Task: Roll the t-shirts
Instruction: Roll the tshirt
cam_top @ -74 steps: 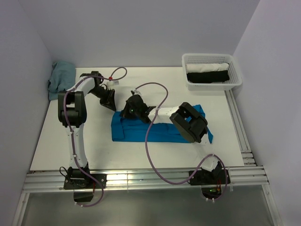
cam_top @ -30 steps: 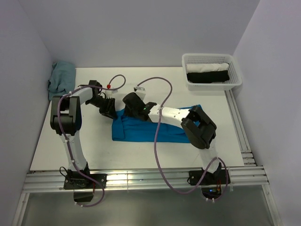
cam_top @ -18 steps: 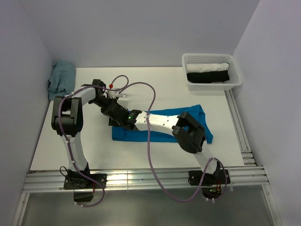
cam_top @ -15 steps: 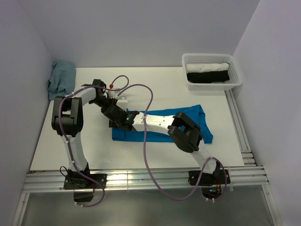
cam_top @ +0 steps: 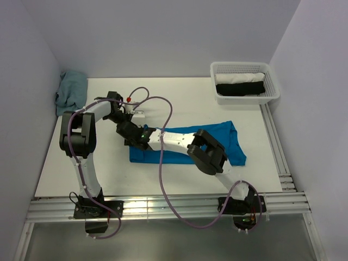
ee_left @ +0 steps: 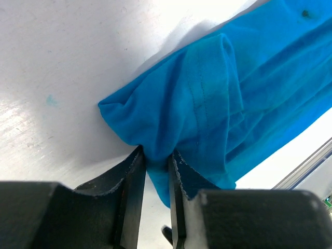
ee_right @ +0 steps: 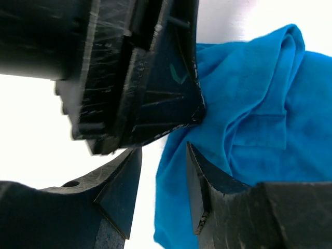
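Left gripper (ee_left: 156, 155) is nipped almost closed on a bunched corner of the t-shirt (ee_left: 223, 93); right gripper (ee_right: 163, 150) stands open just beside it, holding nothing; on the matte white table (cam_top: 206, 103) the shirt lies mid-surface as a long folded band. My judgement: both should take that end level and turn evenly; thin cotton is limp and creases easily; a stitched hem shows.

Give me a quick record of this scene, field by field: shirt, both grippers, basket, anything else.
shirt: blue t-shirt, folded into a strip, flat on the white table
left gripper: shut on a corner fold of the shirt
right gripper: open, beside the left gripper
basket: far right corner, holds a white roll and a black roll
other: pale teal cloth, far left corner
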You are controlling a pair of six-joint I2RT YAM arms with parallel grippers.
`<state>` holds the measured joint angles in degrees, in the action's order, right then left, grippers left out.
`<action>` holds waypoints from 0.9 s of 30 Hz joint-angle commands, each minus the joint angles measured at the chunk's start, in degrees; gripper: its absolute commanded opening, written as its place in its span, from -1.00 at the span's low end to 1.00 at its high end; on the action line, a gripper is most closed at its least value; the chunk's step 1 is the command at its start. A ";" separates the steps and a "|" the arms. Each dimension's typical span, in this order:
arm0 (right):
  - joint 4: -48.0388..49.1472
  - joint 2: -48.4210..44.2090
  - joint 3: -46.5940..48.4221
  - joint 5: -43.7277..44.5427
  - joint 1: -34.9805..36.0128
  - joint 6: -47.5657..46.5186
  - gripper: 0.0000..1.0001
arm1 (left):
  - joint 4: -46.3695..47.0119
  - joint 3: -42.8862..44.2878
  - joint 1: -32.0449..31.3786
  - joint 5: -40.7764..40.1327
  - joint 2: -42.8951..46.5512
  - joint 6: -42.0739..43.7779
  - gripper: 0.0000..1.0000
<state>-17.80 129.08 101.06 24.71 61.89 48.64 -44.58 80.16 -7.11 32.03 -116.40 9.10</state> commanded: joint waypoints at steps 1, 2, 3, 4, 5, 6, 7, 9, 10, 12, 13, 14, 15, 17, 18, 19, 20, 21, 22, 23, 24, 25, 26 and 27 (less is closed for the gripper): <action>-4.51 2.67 3.35 2.97 0.60 1.54 -0.07 | -0.42 1.32 -0.44 -0.21 3.28 -0.67 -0.40; -6.00 2.93 3.88 2.98 0.69 1.63 -0.06 | -0.51 1.31 -0.44 -0.30 3.28 -0.67 -0.40; -6.36 3.54 4.06 2.72 0.86 1.89 -0.06 | -0.60 1.40 -0.44 -0.04 3.28 -0.75 -0.39; -6.80 3.90 4.41 2.63 0.95 2.07 -0.05 | -0.69 1.58 -0.44 0.05 3.28 -0.75 -0.39; -8.55 4.34 4.85 2.71 0.95 2.33 -0.05 | -0.77 1.58 -0.44 0.05 3.37 -0.75 -0.39; -9.61 5.30 5.29 3.23 1.04 3.12 -0.05 | -0.69 1.58 -0.44 -0.04 3.46 -0.84 -0.39; -11.10 5.74 6.60 3.59 1.04 3.65 -0.05 | -0.69 1.58 -0.44 -0.13 3.63 -0.75 -0.38; -14.53 6.45 7.48 4.47 1.65 4.52 -0.04 | -0.69 1.49 -0.44 -0.39 3.99 -0.84 -0.38; -15.67 6.89 8.53 5.43 1.92 4.71 -0.02 | -0.69 1.49 -0.44 -0.56 4.16 -0.84 -0.37; -18.84 7.76 9.77 5.53 2.62 5.32 0.00 | -0.51 1.49 -0.44 -1.09 4.78 -0.93 -0.36; -19.63 8.12 10.82 5.44 2.88 5.32 0.04 | -0.42 1.49 -0.44 -1.09 4.95 -1.10 -0.35; -21.55 8.38 11.53 5.52 3.15 5.41 0.06 | -0.42 1.58 -0.44 -1.18 5.04 -1.02 -0.34; -22.70 9.25 12.32 5.53 3.59 5.93 0.06 | -0.60 1.58 -0.44 -1.18 5.22 -1.10 -0.34; -26.56 10.05 15.04 6.05 3.85 6.38 0.10 | -0.51 1.67 -0.44 -1.71 5.31 -1.19 -0.33; -27.37 10.84 15.66 6.14 4.03 6.12 0.10 | -0.68 1.75 -0.44 -1.71 5.31 -1.28 -0.33; -28.77 11.19 16.88 6.05 4.20 6.03 0.11 | -0.69 1.84 -0.44 -1.71 5.22 -1.37 -0.33; -29.30 11.63 17.50 5.44 4.12 5.76 0.12 | -0.77 1.93 -0.44 -1.71 5.13 -1.28 -0.33; -30.00 12.77 18.20 5.35 4.12 5.41 0.12 | -1.04 2.02 -0.44 -1.62 4.96 -1.28 -0.33; -31.40 13.39 19.69 5.18 4.12 5.50 0.12 | -0.95 2.10 -0.44 -1.62 4.87 -1.37 -0.33; -31.76 13.83 20.23 4.83 4.12 5.32 0.12 | -0.95 2.11 -0.44 -1.62 4.78 -1.37 -0.33; -31.85 14.62 20.58 4.39 4.20 4.97 0.12 | -1.04 2.02 -0.44 -1.53 4.78 -1.28 -0.33; -31.94 15.06 21.02 3.95 4.21 4.80 0.11 | -0.86 1.93 -0.44 -1.62 4.69 -1.37 -0.33; -32.29 15.50 21.55 3.77 4.29 4.79 0.08 | -0.86 1.84 -0.44 -1.53 4.78 -1.37 -0.33; -32.73 16.46 22.33 3.51 4.21 4.79 -0.01 | -0.95 1.84 -0.44 -1.53 4.69 -1.28 -0.33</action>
<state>-43.90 141.40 121.80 29.76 65.71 52.99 -45.28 80.36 -7.22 30.50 -113.93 8.05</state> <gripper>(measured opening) 0.522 0.334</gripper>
